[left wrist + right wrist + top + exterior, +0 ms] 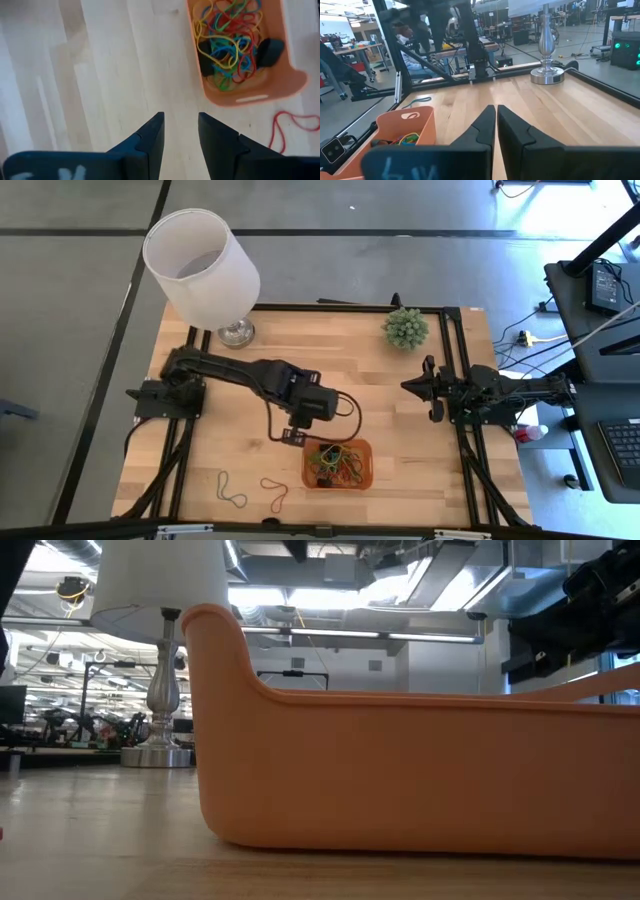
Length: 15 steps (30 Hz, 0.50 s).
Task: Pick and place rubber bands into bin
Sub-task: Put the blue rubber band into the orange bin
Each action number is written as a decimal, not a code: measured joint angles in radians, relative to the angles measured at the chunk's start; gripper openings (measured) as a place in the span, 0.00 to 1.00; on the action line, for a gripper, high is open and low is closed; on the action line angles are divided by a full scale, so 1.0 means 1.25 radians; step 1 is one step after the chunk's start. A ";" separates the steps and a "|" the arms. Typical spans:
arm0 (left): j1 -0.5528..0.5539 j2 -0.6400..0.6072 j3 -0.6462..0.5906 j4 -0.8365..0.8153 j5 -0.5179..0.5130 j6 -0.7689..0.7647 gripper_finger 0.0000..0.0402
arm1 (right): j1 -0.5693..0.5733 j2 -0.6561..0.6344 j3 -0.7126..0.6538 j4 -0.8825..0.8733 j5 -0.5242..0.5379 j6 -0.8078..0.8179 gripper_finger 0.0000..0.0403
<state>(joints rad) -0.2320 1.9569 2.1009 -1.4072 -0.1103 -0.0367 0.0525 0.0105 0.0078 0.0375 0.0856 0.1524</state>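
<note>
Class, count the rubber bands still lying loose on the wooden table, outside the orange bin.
2: a thin green rubber band and a thin red rubber band beside it, both left of the bin. Others may be hidden.

Orange bin (337, 463) holds yellow, red, green, blue rubber bands (227, 37).

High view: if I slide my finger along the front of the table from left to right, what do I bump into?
Green rubber band → red rubber band → orange bin full of rubber bands.
</note>
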 joint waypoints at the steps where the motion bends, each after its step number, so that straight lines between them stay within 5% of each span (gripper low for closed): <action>1: 0.004 -0.020 -0.032 0.016 0.004 0.006 0.28 | 0.000 0.000 0.000 0.000 0.000 -0.001 0.06; 8: 0.038 -0.241 -0.398 0.229 0.045 0.002 0.28 | 0.000 0.000 0.000 0.000 0.000 0.000 0.06; 15: 0.064 -0.496 -0.764 0.440 0.059 -0.134 0.28 | 0.000 0.000 0.000 0.000 0.000 0.000 0.06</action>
<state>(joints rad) -0.1521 1.3365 1.1459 -0.8568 -0.0360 -0.2042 0.0525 0.0105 0.0078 0.0372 0.0856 0.1527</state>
